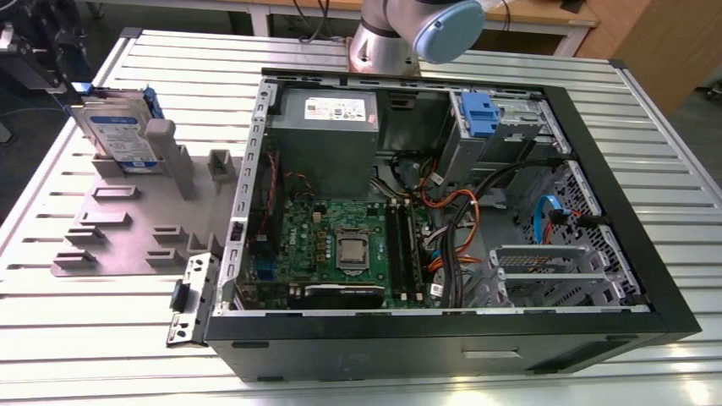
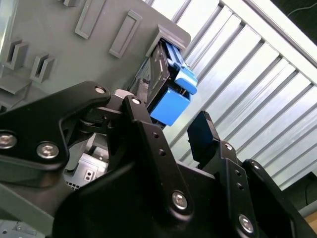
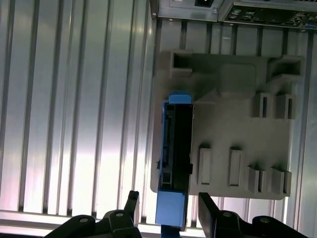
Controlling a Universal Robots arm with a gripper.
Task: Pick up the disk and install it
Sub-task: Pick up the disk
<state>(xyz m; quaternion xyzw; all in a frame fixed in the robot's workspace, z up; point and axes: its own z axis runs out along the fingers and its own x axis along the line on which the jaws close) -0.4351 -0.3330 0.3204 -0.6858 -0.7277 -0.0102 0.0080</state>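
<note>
The disk point(image 1: 118, 135) stands on its short edge in a slot of the grey holder point(image 1: 135, 220), at about ten o'clock in the exterior view, with its white-and-blue label facing the camera. The holder lies flat on the ribbed metal table point(image 1: 68, 338), just beside the open case point(image 1: 451, 338), at the case's nine o'clock in that view.

The gripper point(image 3: 169, 201) hangs at the disk's ten o'clock in the exterior view. It is released. In both wrist views its two black fingers point(image 3: 210, 213) stand spread, one on each side of the blue end of the carrier point(image 3: 179, 98). A gap shows between each finger and the plastic, and the fingers grasp nothing.

In the first wrist view the disk is seen edge-on. It is dark along its middle, with a blue block at either end, and sits in the slot along the holder's outer edge.

Inside the case, in the exterior view:
- The grey power supply point(image 1: 327, 127) sits toward eleven o'clock.
- The green motherboard point(image 1: 338, 245) sits toward seven o'clock.
- A blue latch point(image 1: 479, 114) in a metal cage sits at one o'clock.
- Orange cables point(image 1: 451, 203) run near the centre.

The arm point(image 1: 390, 38) rises at twelve o'clock of the exterior view, behind the case.
</note>
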